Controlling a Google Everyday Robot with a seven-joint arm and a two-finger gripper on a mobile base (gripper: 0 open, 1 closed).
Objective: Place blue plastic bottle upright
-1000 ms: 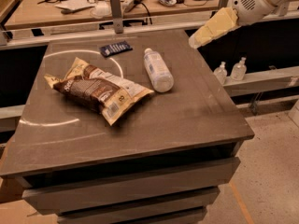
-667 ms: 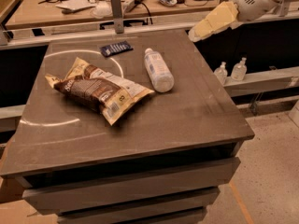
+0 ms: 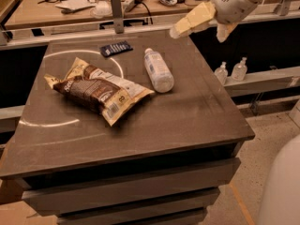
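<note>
One end effector (image 3: pixel 197 34) hovers over table (image 3: pixel 187 118).

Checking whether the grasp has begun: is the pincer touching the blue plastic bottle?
Apart. The camera view shows the pincer raised in the air at upper right, with bare table between it and the blue plastic bottle, which lies on its side.

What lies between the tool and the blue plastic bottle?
In the camera view, only bare table separates the tool, above the far right corner, from the bottle.
</note>
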